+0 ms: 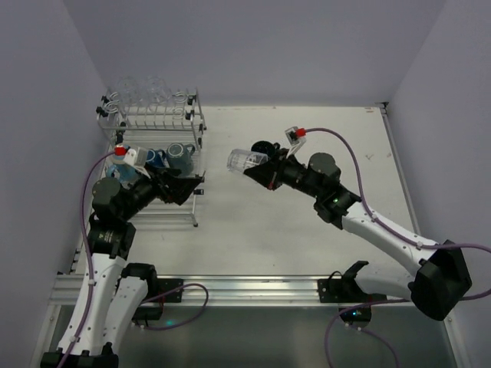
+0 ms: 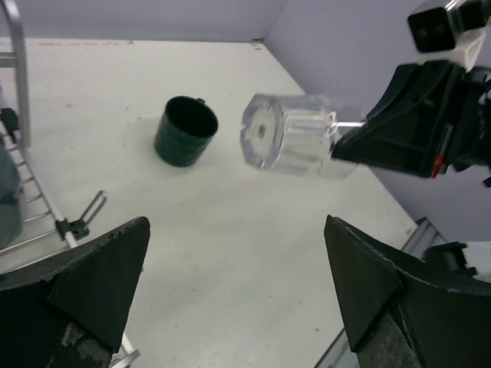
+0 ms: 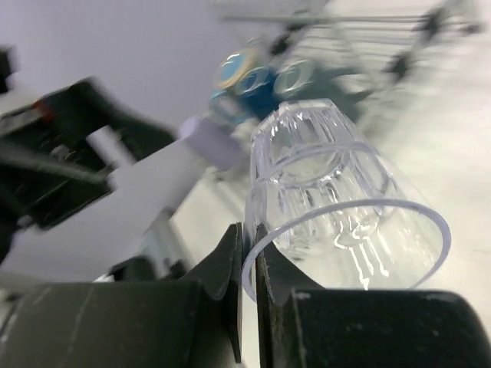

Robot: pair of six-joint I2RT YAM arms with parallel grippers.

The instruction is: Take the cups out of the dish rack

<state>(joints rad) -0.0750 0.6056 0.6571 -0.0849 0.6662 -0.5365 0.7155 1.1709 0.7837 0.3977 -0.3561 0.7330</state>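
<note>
The silver wire dish rack (image 1: 153, 126) stands at the far left; clear glass tumblers (image 1: 146, 92) are on its top tier, and a blue mug (image 1: 157, 158) and a grey mug (image 1: 182, 156) on the lower one. My right gripper (image 1: 258, 165) is shut on the rim of a clear tumbler (image 1: 245, 159), held sideways above the table just right of the rack; the pinch shows in the right wrist view (image 3: 249, 257). A dark green mug (image 1: 264, 146) stands on the table behind it, and also shows in the left wrist view (image 2: 186, 130). My left gripper (image 1: 193, 186) is open and empty beside the rack's front right corner.
The rack's wire edge (image 2: 38, 207) lies at the left of the left wrist view. The two arms face each other closely over the table's middle. Walls close the left, far and right sides.
</note>
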